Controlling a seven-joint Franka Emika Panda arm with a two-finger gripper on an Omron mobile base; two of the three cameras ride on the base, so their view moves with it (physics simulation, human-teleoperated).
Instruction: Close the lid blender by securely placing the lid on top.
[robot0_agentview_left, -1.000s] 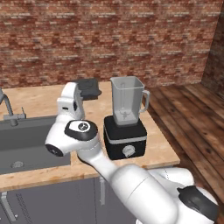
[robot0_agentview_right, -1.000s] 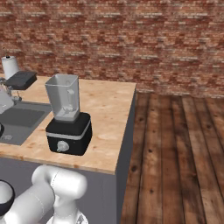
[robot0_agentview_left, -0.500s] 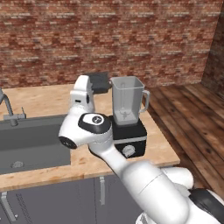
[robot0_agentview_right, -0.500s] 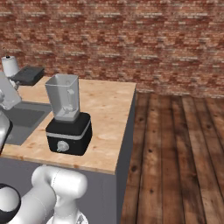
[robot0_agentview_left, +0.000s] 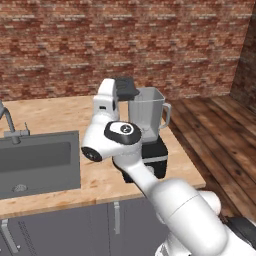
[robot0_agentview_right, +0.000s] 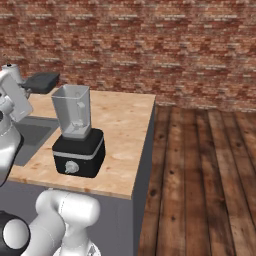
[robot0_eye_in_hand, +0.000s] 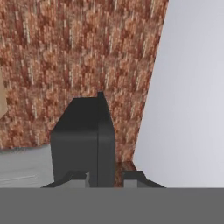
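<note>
The lid (robot0_agentview_left: 127, 87), a flat dark square cap, hangs in the air pinched in the robot's hand (robot0_agentview_left: 119, 92), just beside the open rim of the blender (robot0_agentview_left: 148, 131) and slightly above it, on the side toward the sink (robot0_agentview_left: 37, 161). In the right base view the lid (robot0_agentview_right: 40, 82) is level, up and to the left of the clear jar's mouth, apart from the rim. The hand view looks along the lid (robot0_eye_in_hand: 83, 135), its dark slab rising between the two fingertips (robot0_eye_in_hand: 78, 176), which are pressed against it, with the brick wall (robot0_eye_in_hand: 78, 52) behind. The blender (robot0_agentview_right: 77, 134) stands upright on the wooden counter (robot0_agentview_right: 122, 130), near the counter's front corner, its black base facing forward with the round knob showing and the jar's handle on the far side from the sink. The jar stands uncovered. A tap (robot0_agentview_left: 11, 125) rises at the sink's back edge.
</note>
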